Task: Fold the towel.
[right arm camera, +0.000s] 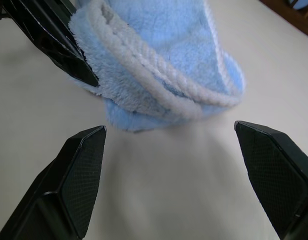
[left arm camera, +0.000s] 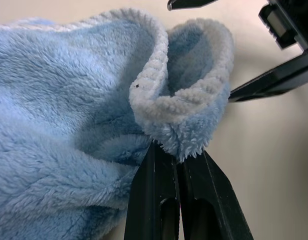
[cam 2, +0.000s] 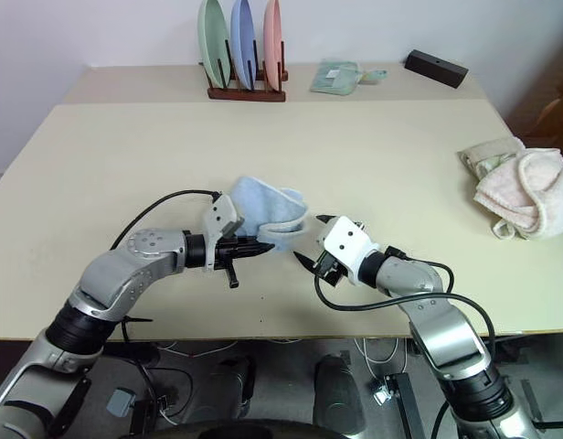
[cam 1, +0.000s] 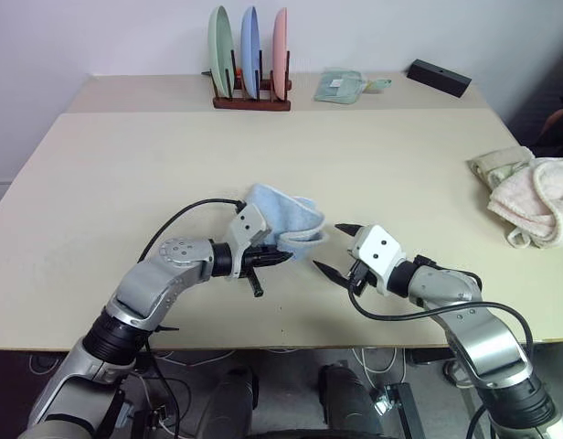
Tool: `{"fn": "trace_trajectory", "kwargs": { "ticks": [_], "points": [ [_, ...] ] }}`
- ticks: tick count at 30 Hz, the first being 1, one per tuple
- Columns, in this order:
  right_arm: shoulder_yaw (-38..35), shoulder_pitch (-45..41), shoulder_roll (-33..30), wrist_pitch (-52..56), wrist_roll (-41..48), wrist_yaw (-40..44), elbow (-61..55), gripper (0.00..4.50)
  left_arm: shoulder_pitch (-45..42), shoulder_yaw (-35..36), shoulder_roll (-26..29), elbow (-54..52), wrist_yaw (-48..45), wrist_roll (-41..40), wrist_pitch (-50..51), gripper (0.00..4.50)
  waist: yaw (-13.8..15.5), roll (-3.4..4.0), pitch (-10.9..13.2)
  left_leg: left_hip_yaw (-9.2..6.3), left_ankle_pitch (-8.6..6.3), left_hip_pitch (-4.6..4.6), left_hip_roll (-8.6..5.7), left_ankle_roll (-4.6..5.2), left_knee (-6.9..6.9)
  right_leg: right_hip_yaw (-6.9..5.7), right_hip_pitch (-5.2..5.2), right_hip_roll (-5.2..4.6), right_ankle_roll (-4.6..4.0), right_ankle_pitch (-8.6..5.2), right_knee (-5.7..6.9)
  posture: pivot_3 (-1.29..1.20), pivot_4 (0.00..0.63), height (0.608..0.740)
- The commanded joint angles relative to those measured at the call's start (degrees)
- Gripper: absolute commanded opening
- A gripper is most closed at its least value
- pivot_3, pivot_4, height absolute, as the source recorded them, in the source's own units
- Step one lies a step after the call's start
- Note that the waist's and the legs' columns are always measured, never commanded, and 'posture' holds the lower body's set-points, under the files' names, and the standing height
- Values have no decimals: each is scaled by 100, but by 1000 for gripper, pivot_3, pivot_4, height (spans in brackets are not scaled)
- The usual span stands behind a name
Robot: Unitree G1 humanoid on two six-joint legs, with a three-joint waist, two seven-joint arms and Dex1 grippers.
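**Left gripper pinches bunched blue towel mid-table**

The left gripper (cam 1: 280,259) is clamped on a whitish-trimmed edge of the light blue towel (cam 1: 277,212), which sits bunched and looped at the middle of the cream table (cam 1: 126,174). The right gripper (cam 1: 336,249) faces it from just beside, fingers spread wide and holding nothing. Cream and pink towels (cam 1: 530,197) lie piled at the table's right edge, well apart.

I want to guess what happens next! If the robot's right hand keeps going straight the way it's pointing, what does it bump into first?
Most likely the blue towel. The right hand is open and aimed at the bunched end that the left hand pinches. From the right wrist view the towel sits straight ahead between its fingers, though how near is hard to judge.
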Motion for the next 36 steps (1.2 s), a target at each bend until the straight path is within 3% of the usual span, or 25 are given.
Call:
{"fn": "trace_trajectory", "kwargs": {
  "ticks": [1, 3, 7, 9, 11, 15, 18, 19, 28, 32, 36],
  "points": [
    [-143, 47, -6, -23, -24, -54, -293, 4209, 73, 369, -187, -20, -84, -217, 36, 597, 2, 0, 0, 0, 0, 0, 0, 0, 0, 0, 0, 0, 1, 1, 0, 0, 150, 740],
    [-155, 76, -22, -6, -32, -59, -318, 4209, 108, 621, -233, -59, -88, -380, 141, 1348, 0, 0, 0, -1, 0, 0, 0, 0, 0, 0, 0, 0, 3, 1, 1, 0, 150, 740],
    [-301, 138, -132, 47, -29, -37, -353, 4209, 270, 1281, -115, -244, 9, -697, 493, 3375, -19, 0, 0, -2, 0, 1, 1, 0, 1, -1, -1, 0, 6, 3, 5, 0, 150, 740],
    [-479, 152, -263, 60, 34, 50, -311, 4209, 429, 1741, 32, -423, -36, -1057, 772, 3375, -24, 1, 1, -2, 0, 1, 2, 1, 0, -1, -3, 0, 6, 3, 5, 0, 150, 740],
    [-699, 176, -389, 82, 179, 179, -293, 3680, 637, 2186, 180, -594, -86, -1377, 910, 3446, -14, 1, 1, -2, 0, 1, 2, 1, -1, -1, -3, 0, 7, 3, 6, 0, 150, 740],
    [-1078, -38, -292, 289, 965, 504, -515, 2016, 791, 2799, 254, -556, 58, -1602, 948, 2057, 1, 1, 1, -2, 0, 2, 3, 1, 1, -1, -1, 0, 5, 2, 6, 0, 150, 740],
    [-978, -497, -85, 579, 1201, 406, -486, 364, 612, 2621, 204, -440, 320, -1249, 865, 502, -1, 1, 1, -2, 0, 3, 3, 1, 5, -1, 2, 1, 5, 2, 7, 0, 150, 740],
    [-899, -669, 29, 623, 1184, 308, -405, 83, 544, 2478, 174, -414, 357, -1102, 774, 493, -1, 1, 1, -2, 0, 3, 3, 1, 7, -1, 3, 1, 4, 3, 8, 0, 150, 740],
    [357, -2061, 1229, 659, 227, -479, 1665, 83, -334, 1340, -763, 1057, 649, 358, -615, 493, -3, 1, 0, -1, 1, 1, 2, -2, 3, -1, -5, 2, 6, 7, 7, 0, 150, 740],
    [703, -2121, 1490, 425, -167, -612, 2692, 83, -350, 946, -762, 2047, 642, 1056, -1096, 493, -31, 2, -1, -1, 2, 1, 3, -3, -1, -1, -14, 4, 8, 8, 19, 0, 150, 740],
    [863, -1963, 1509, 242, -409, -594, 3012, 83, -210, 921, -758, 2414, 528, 1261, -1383, 493, -36, 8, -10, -1, 2, 6, 4, -2, -5, -1, -19, 5, 8, 7, 33, 0, 150, 740]
  ]
}}
